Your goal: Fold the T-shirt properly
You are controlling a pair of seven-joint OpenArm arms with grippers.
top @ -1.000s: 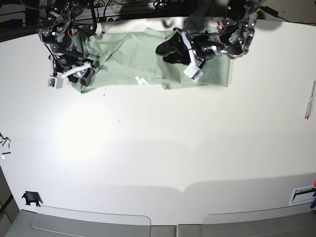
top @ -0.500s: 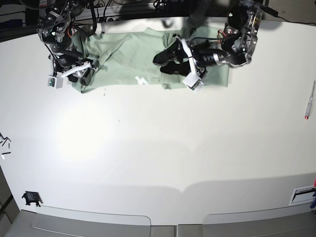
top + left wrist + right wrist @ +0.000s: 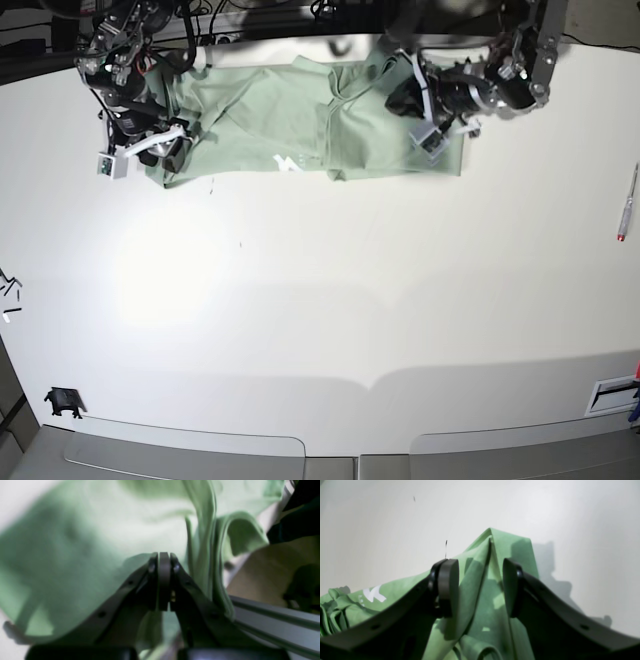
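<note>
The pale green T-shirt [image 3: 270,120] lies spread along the table's far edge. My left gripper [image 3: 398,97] is over its right half, shut, and the cloth rises in a fold toward it. In the left wrist view the fingers [image 3: 163,580] press together, with the T-shirt [image 3: 75,555] draped behind and below them. My right gripper [image 3: 172,152] is at the shirt's left end. In the right wrist view it [image 3: 480,587] stands open, its pads on either side of a raised ridge of the T-shirt [image 3: 495,555].
A red pen [image 3: 627,205] lies near the right edge. A small black piece [image 3: 63,402] sits at the front left, with dark bits [image 3: 8,290] at the left edge. Cables run behind the shirt. An aluminium rail [image 3: 275,625] runs beside the left gripper.
My left gripper has shut and moved right and toward the table's back. The right arm has stayed still.
</note>
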